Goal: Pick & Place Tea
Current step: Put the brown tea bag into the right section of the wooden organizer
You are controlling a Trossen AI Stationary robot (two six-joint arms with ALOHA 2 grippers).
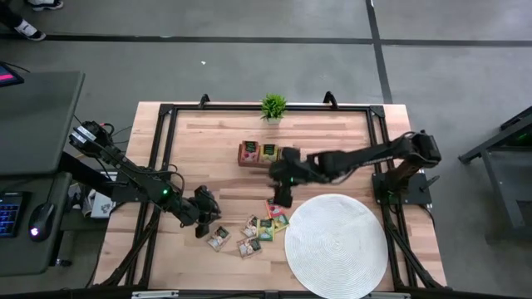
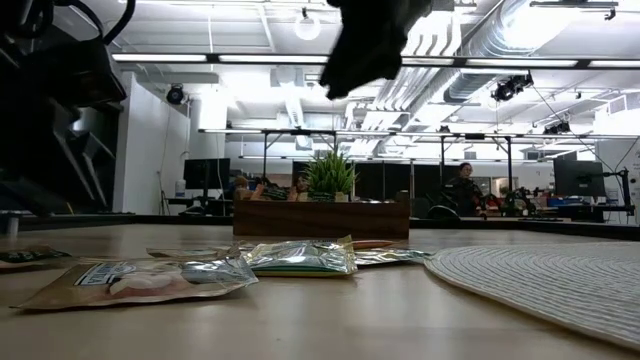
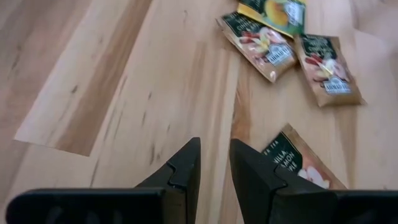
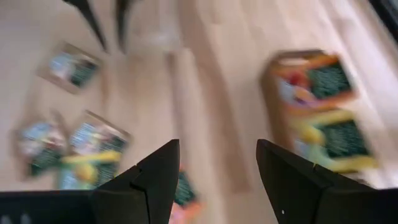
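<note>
The round white mat (image 1: 337,242) lies near the table's front right corner, and everything else sits to its left or behind it. The loose tea packets (image 1: 262,225) are scattered on the wood just beside the mat's left edge, a few of them nearly touching it. More tea stands in a small wooden box (image 1: 259,154) behind the mat, with the green plant (image 1: 273,105) farther back at the table's rear edge.

The right gripper (image 1: 281,197) hangs above the packets closest to the mat, between the box and the scatter; its fingers (image 4: 152,180) are about half open and hold nothing. The left gripper (image 1: 208,221) is farther left of the mat, low over bare wood just beside the leftmost packet (image 1: 218,239); its fingers (image 3: 186,167) are nearly together with a thin gap and nothing between them.
</note>
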